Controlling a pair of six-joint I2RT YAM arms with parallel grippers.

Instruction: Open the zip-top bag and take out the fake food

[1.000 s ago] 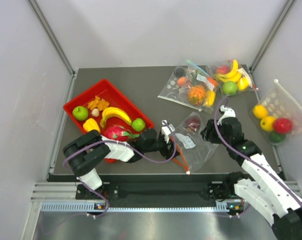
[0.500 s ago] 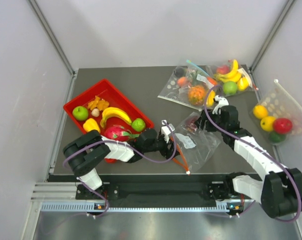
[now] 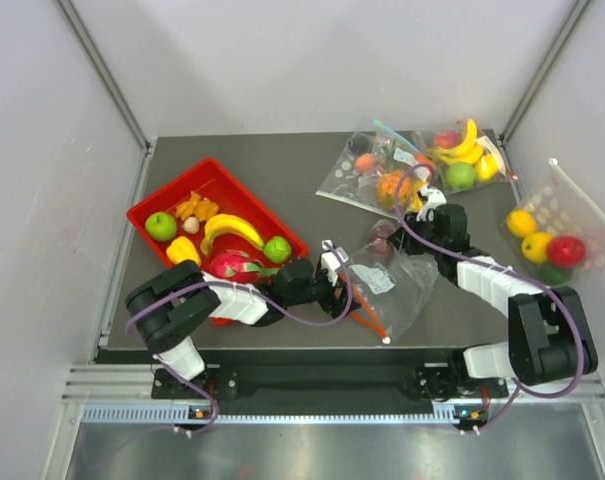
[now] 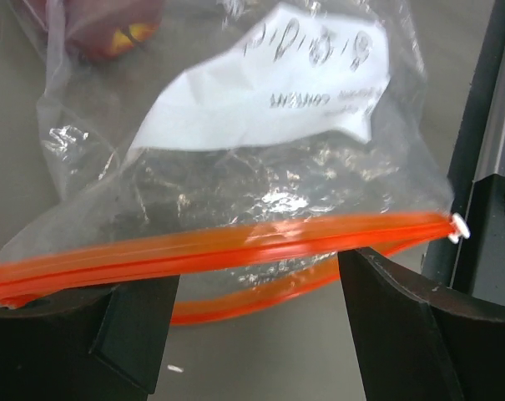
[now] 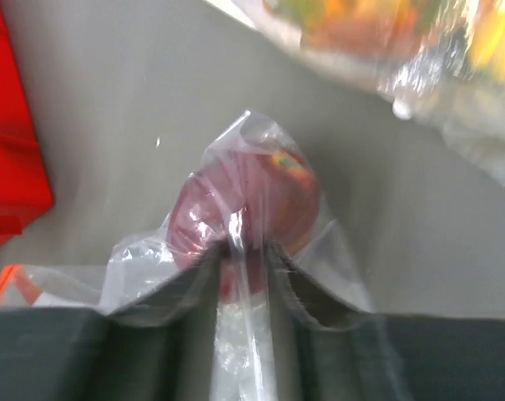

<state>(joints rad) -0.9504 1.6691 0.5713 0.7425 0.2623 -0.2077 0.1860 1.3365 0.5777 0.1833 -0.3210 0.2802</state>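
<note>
The zip-top bag [image 3: 392,292] lies at the table's front middle, its orange-red zip strip [image 4: 235,248] parted, the white label [image 4: 294,83] behind it. A dark purple piece [image 3: 382,242] sits inside at the bag's far end and also shows in the right wrist view [image 5: 252,200]. My left gripper [image 3: 334,272] is at the bag's mouth, jaws wide apart [image 4: 259,280], the upper zip strip crossing just over the fingertips. My right gripper [image 3: 415,228] is shut on the bag's clear plastic at its far end [image 5: 245,246], just short of the purple piece.
A red tray [image 3: 147,215] at the left holds a green apple, a green cabbage, a banana, a dragon fruit and orange pieces. Two other filled clear bags [image 3: 382,180] [image 3: 462,155] lie at the back right. A bag of fruit [image 3: 552,235] hangs off the table's right side.
My right arm has swung left and forward to the bag's far end and closed on its plastic. The bag has shifted slightly. The left gripper has stayed at the mouth.
</note>
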